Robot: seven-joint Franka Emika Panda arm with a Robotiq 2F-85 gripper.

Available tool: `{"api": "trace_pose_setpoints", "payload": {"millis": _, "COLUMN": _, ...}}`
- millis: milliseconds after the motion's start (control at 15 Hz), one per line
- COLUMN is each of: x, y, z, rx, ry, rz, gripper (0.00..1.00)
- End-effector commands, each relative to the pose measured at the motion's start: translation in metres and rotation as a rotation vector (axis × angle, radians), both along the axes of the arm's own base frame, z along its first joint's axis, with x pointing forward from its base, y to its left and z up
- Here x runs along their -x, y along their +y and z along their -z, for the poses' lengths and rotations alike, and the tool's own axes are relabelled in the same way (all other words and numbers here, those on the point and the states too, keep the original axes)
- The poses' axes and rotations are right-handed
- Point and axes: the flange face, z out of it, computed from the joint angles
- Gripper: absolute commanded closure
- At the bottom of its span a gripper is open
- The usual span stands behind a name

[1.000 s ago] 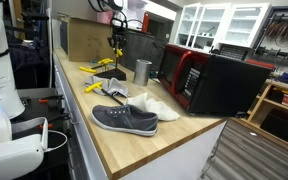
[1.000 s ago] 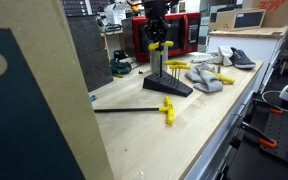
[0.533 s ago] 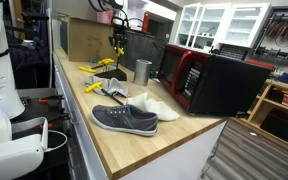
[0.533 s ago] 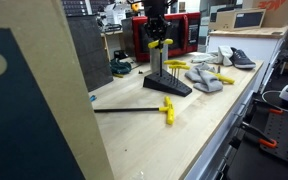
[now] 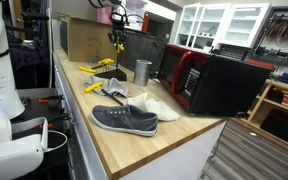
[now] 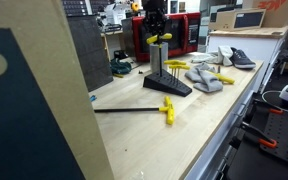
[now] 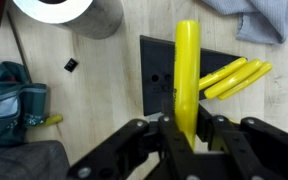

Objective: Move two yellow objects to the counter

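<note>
My gripper [image 7: 187,125] is shut on a yellow handled piece [image 7: 187,60] and holds it above a black stand [image 7: 159,75]. In an exterior view the gripper [image 6: 156,30] holds the yellow piece [image 6: 160,39] with its shaft still down in the stand [image 6: 168,84]. Three more yellow handles [image 7: 234,78] lie at the stand's right side. Another yellow handled tool [image 6: 168,110] with a long black shaft lies flat on the wooden counter [image 6: 184,140]. In the opposite exterior view the gripper [image 5: 116,38] is at the far end of the counter [image 5: 134,145], and a yellow piece [image 5: 94,87] lies nearer.
A grey sneaker [image 5: 124,119], a white cloth [image 5: 154,105] and a metal cup [image 5: 142,71] stand along the counter. A dark red-and-black microwave [image 5: 209,80] is behind them. A teal bundle [image 7: 4,90] and a grey cloth [image 7: 254,15] lie near the stand.
The gripper has risen a little with the yellow piece in it, moving it higher above the black stand. Nothing else has moved.
</note>
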Motion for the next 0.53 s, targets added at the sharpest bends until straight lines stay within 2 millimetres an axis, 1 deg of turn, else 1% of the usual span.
{"api": "trace_pose_setpoints", "payload": {"millis": 0, "x": 0.020, "y": 0.002, "z": -0.036, "rx": 0.067, "ry": -0.036, "rz": 0.030, "gripper": 0.94}}
{"api": "trace_pose_setpoints", "payload": {"millis": 267, "x": 0.049, "y": 0.001, "z": -0.059, "rx": 0.138, "ry": -0.043, "rz": 0.073, "gripper": 0.94}}
{"api": "trace_pose_setpoints", "payload": {"millis": 467, "x": 0.075, "y": -0.004, "z": -0.062, "rx": 0.207, "ry": -0.018, "rz": 0.116, "gripper": 0.94}}
